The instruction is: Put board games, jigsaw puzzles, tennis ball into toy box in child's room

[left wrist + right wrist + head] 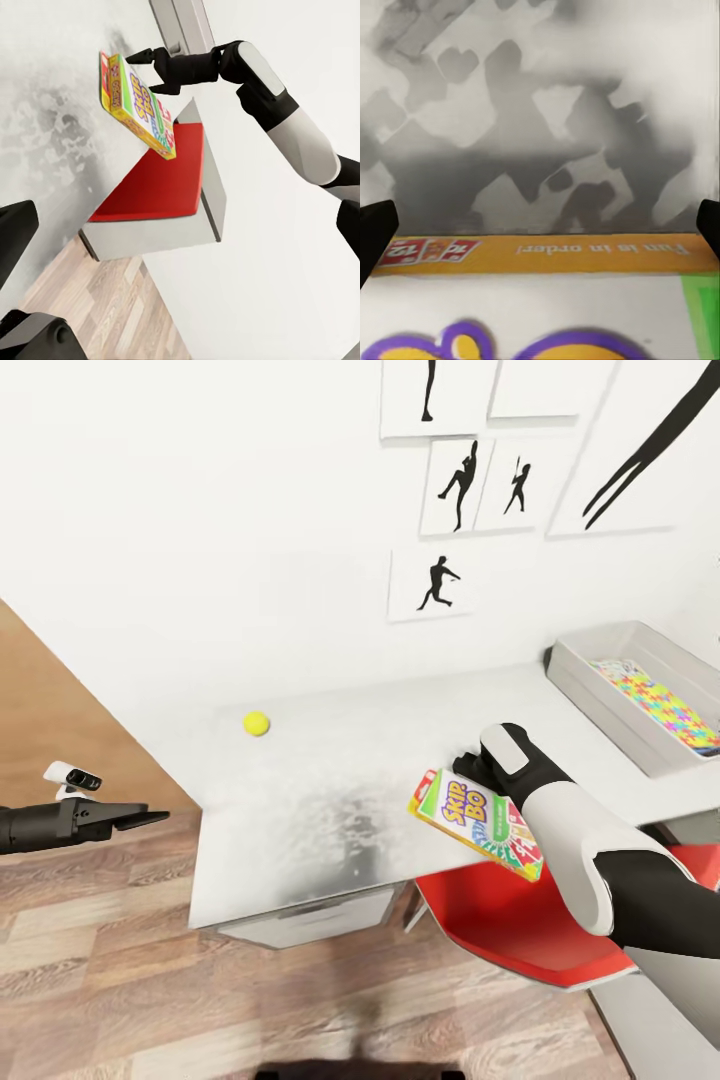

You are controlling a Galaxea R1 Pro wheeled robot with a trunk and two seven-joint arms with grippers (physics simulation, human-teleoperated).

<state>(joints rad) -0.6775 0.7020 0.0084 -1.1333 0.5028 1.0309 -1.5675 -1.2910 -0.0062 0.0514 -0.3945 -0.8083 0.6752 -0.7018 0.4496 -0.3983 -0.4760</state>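
Yellow-green tennis ball [256,723] on mottled grey-white table [330,810] — SKIP-BO box [478,824] green, yellow, red.

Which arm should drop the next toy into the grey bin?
Right: its gripper already holds the green-yellow-red SKIP-BO box over the pale desk, nearer the shallow grey bin. The left gripper hangs off the desk's left end.

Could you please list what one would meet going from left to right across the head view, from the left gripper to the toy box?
left gripper → tennis ball → SKIP-BO board game, held by the right gripper → toy box holding a jigsaw puzzle.
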